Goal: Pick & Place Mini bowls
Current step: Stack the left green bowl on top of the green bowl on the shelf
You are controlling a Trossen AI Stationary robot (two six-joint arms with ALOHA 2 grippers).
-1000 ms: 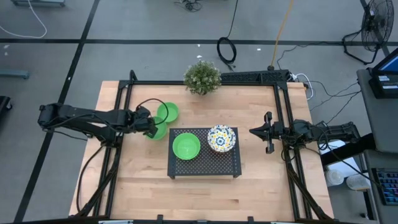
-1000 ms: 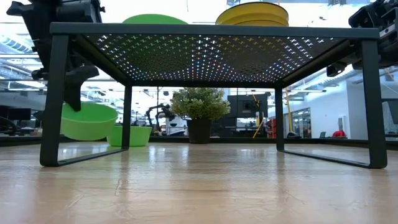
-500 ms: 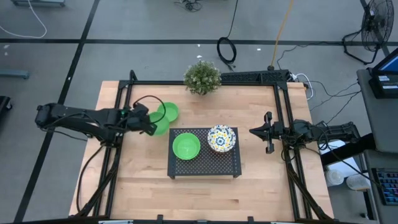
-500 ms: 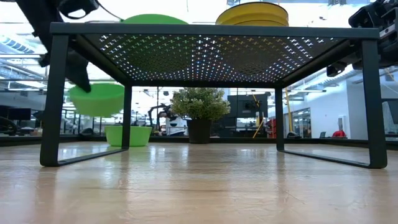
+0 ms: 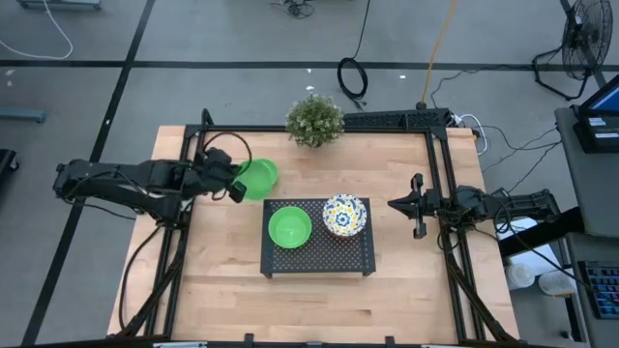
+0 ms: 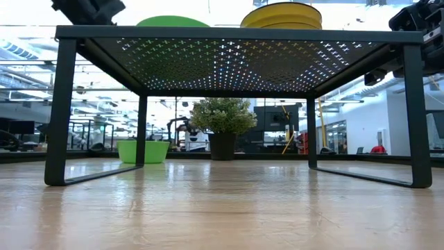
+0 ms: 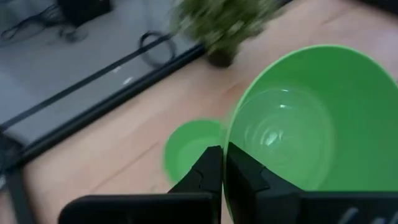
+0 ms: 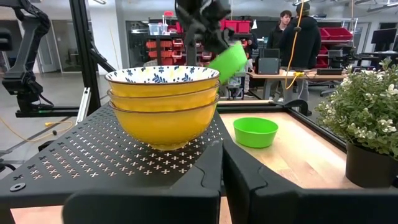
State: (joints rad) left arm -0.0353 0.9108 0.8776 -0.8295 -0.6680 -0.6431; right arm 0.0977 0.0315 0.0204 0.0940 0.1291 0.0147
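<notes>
Lifting: left tool (image 5: 235, 186) pinches the rim of a plain bright green plastic bowl (image 7: 298, 124), now up off the surface, left of centre in the high view above the second green bowl (image 6: 143, 151). Next is the black perforated metal rack (image 5: 319, 253). Right tool (image 5: 416, 205) idle, fingers closed on nothing, right of rack.

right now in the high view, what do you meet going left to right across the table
left gripper shut on a green bowl → green bowl on the rack → patterned bowls → right gripper
</notes>
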